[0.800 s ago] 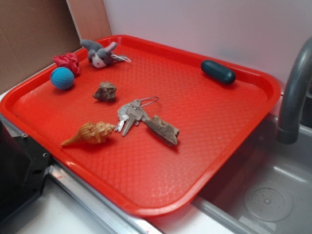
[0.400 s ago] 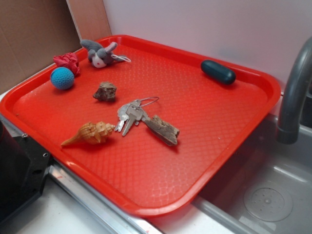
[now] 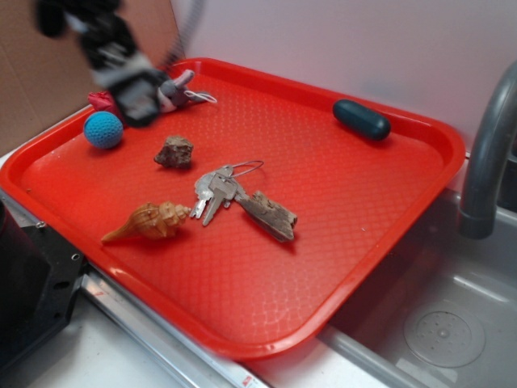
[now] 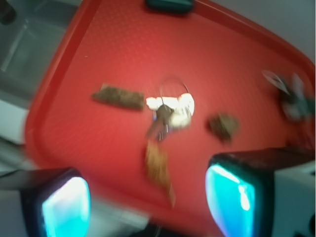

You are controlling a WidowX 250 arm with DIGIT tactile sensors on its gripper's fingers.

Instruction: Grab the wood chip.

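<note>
Red tray (image 3: 388, 218) | wood chip (image 3: 267, 213) mid-tray, touching keys (image 3: 214, 191), bare tray on its near and right sides | tool (image 4: 148, 197) spread, blurred, above far-left corner

One wood chip (image 3: 267, 213), one seashell (image 3: 150, 221), one rock (image 3: 175, 151), one ball (image 3: 103, 129) (blue), one key bunch (image 3: 216, 191)

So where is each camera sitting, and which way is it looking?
Exterior: sits off the tray's near corner, looking down and across it; the blurred tool shows at the far left.
Wrist: rides on the arm, looking down between its two fingers.
Both show the wood chip, keys, seashell and rock.
</note>
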